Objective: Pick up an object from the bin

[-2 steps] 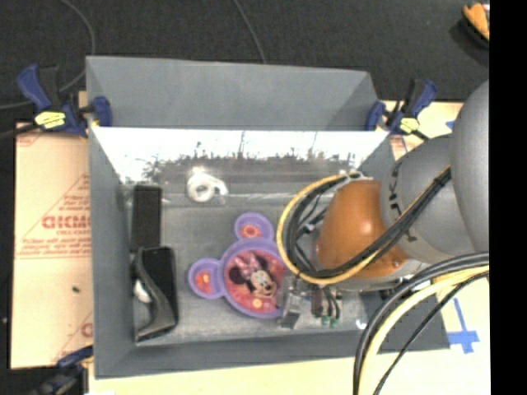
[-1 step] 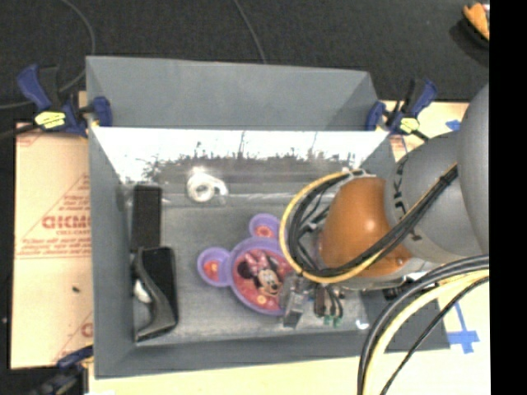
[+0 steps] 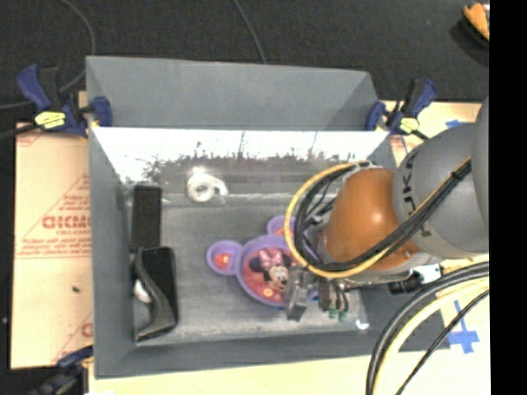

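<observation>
The arm (image 3: 445, 196), with its orange cover (image 3: 362, 212), reaches into the grey bin (image 3: 115, 336) from the right. Its tool (image 3: 298, 301) sits low, touching the near right edge of a purple toy (image 3: 247, 263) that bears a cartoon mouse. A white ring (image 3: 204, 188) lies by the far wall. A black block (image 3: 146, 215) and a black angled piece (image 3: 160, 290) lie along the left wall.

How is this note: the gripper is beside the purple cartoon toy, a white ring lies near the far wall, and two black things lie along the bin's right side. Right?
Not quite. The camera view shows the two black things along the bin's left side, not its right. The rest holds: gripper beside the purple toy, white ring near the far wall.
</observation>
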Motion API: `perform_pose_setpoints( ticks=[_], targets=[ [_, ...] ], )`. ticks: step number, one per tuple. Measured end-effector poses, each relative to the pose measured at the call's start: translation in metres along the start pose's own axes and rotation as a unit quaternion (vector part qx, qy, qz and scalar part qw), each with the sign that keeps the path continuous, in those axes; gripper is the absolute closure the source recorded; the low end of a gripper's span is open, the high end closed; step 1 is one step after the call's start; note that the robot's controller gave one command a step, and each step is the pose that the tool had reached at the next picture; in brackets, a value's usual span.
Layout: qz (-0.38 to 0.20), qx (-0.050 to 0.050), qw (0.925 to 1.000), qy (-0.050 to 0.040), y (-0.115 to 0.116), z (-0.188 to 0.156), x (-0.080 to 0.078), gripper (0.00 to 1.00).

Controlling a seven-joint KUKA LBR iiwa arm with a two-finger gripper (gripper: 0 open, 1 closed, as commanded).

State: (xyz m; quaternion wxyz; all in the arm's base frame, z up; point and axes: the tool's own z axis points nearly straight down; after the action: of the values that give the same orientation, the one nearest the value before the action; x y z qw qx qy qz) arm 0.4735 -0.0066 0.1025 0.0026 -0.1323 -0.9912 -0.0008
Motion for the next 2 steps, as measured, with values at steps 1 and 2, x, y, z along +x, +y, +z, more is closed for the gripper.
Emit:
perform_pose_setpoints(
  ticks=[1, 2],
  targets=[
    [-0.001, 0.0, 1.0, -0.0006, -0.0002, -0.0114, -0.0002, 1.0],
    [-0.001, 0.0, 1.0, 0.0012, -0.0005, -0.0204, 0.0006, 1.0]
  ],
)
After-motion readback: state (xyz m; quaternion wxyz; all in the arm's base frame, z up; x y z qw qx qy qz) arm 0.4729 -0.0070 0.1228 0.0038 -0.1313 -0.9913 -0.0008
